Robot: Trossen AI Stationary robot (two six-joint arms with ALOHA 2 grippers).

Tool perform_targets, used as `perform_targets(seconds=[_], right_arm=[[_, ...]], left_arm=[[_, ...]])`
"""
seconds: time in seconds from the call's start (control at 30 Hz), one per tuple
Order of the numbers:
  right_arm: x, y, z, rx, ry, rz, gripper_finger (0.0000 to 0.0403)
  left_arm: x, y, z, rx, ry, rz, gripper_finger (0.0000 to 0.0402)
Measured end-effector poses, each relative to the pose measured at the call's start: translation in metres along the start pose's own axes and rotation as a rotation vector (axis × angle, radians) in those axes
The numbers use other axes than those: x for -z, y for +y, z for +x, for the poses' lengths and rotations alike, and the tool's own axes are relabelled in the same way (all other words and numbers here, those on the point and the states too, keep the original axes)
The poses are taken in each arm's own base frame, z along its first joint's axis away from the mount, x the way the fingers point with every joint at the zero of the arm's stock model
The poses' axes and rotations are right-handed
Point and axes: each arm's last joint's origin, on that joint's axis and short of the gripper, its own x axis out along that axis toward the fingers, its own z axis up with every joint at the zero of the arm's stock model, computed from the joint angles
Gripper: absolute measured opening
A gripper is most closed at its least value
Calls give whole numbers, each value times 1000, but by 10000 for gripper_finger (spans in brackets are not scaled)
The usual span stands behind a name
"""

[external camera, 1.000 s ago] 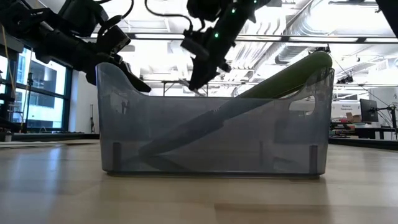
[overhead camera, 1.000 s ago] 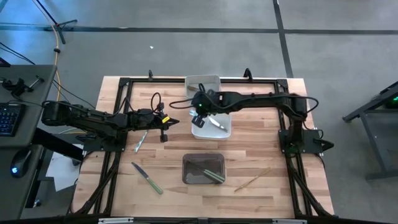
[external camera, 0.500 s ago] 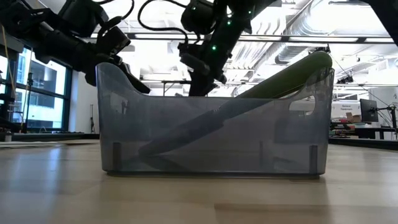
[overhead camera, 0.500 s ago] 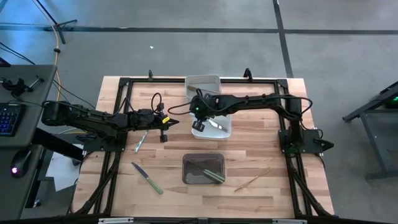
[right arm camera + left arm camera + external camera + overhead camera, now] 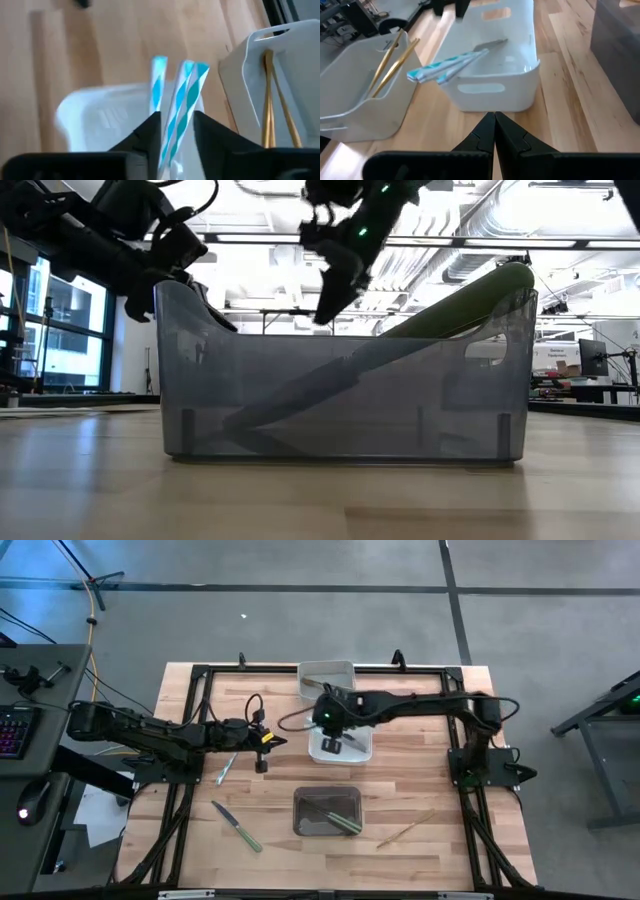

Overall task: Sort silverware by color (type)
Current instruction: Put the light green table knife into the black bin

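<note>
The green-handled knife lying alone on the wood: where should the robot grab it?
Grab the knife by its green handle, the thicker end. Come straight down from above, with the fingers across its narrow width. It lies flat and slanted on the bare table with nothing beside it. The left gripper looks nearer.

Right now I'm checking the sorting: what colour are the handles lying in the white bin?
Light blue with white stripes, in the white bin; the left wrist view shows it best.

Blue-handled silverware [image 5: 451, 66] (leaning) in bin
</note>
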Motion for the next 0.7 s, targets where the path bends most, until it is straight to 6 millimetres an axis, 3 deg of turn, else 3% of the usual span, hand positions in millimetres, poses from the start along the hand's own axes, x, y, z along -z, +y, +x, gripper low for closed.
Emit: perform_targets(seconds=[0.17, 0.33, 0.43, 0.57, 0.7], right_arm=[[32, 18, -10, -14, -153, -68, 11], [70, 35, -24, -41, -421, -16, 17], [90, 49, -39, -85, -587, 1, 5], [112, 63, -61, -98, -730, 0, 4], [130, 72, -76, -66, -754, 3, 1]], left_arm=[[2, -4, 0, 20, 20, 14, 0], [1, -9, -1, 48, 13, 27, 0], [-1, -22, -4, 154, 3, 73, 0], [-21, -47, -10, 269, 63, 111, 0], [-42, -74, -27, 360, 235, 124, 0]])
